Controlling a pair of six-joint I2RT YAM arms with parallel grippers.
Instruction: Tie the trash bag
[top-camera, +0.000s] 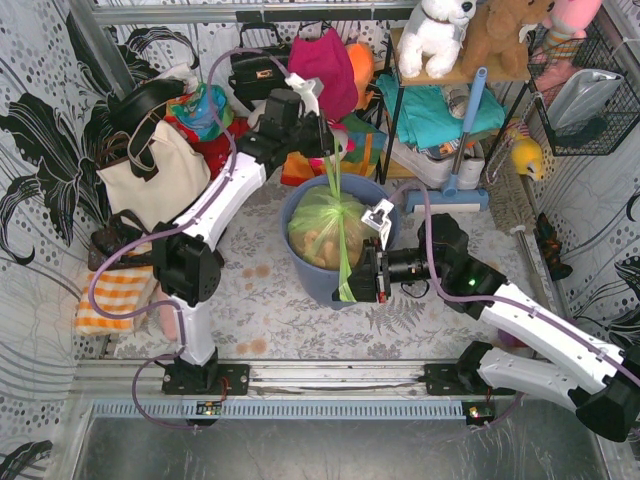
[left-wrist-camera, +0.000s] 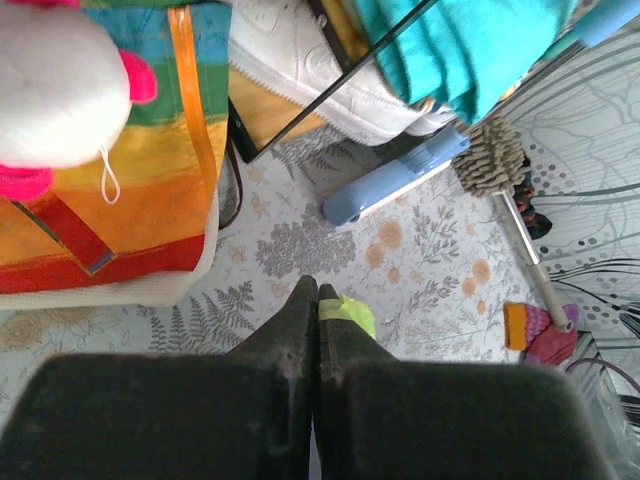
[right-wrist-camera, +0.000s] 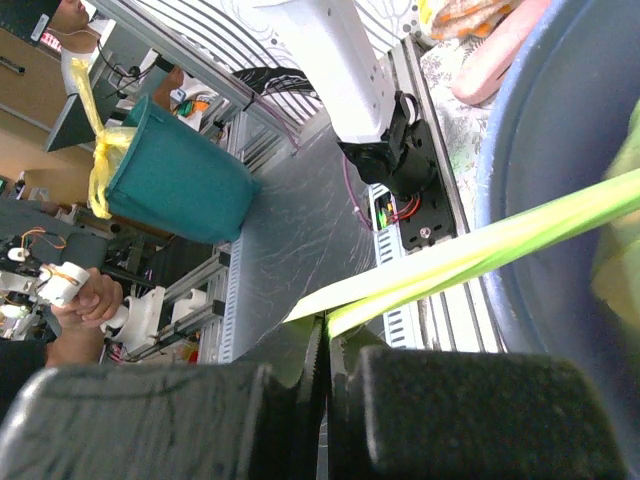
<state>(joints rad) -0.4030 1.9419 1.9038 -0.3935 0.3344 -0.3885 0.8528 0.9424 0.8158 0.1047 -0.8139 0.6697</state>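
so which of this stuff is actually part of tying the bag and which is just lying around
In the job: trash bag; left jaws, shut on one green strip of it; right jaws, shut on another; blue-grey bin holding it.
Just lying about: cream tote bag; black handbag; plush toys; blue-handled mop; orange striped cloth.

Top view: bright, even, diffuse light from overhead; shadows short, soft. No hard glare. Sharp throughout; frame rails bow slightly near picture edges.

Left wrist view: worktop (left-wrist-camera: 420, 250) well lit, pattern sharp; left gripper (left-wrist-camera: 318, 295) close to lens, dark, soft-edged; white plush (left-wrist-camera: 55, 80) nearly blown out.

Right wrist view: right gripper (right-wrist-camera: 325, 335) blurred black mass, detail lost; trash bag (right-wrist-camera: 480, 250) strip bright, glowing; background fairly sharp, mixed brightness.
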